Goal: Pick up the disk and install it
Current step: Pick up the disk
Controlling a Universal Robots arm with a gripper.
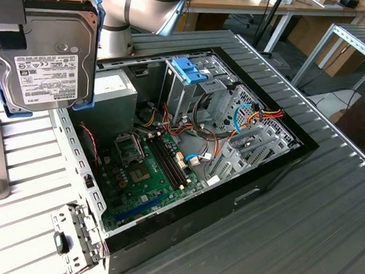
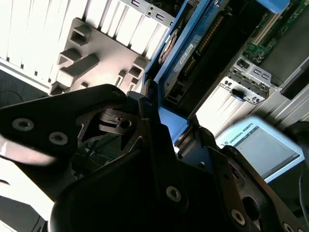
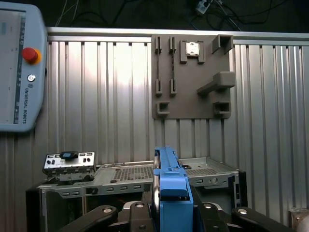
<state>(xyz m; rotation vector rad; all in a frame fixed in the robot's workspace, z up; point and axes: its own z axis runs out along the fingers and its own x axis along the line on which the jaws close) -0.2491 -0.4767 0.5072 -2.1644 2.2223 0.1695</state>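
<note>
Fingers (image 3: pixel 212 217) of the gripper (image 3: pixel 172 212) are closed against both sides of the disk (image 1: pixel 47 55), pinching its light-blue carrier. In the first wrist view that carrier stands edge-on between them.

In the exterior view the disk is held clear of the ribbed tabletop (image 1: pixel 300 245), at the view's upper left, with its labelled face turned toward the camera. It is beside the left corner of the open computer case (image 1: pixel 280 175).

The case lies on its side with its panel off (motherboard (image 1: pixel 149 172) and coloured cables exposed). Inside it, near the far wall, stands a metal drive cage (image 1: pixel 179 96) with a blue-handled carrier (image 1: pixel 190 68) on top, well apart from the held disk.

The first wrist view shows a grey fixture plate (image 3: pixel 190 77) lying on the tabletop beyond the case. A teach pendant (image 3: pixel 19 72) with a red button rests off to the side.
</note>
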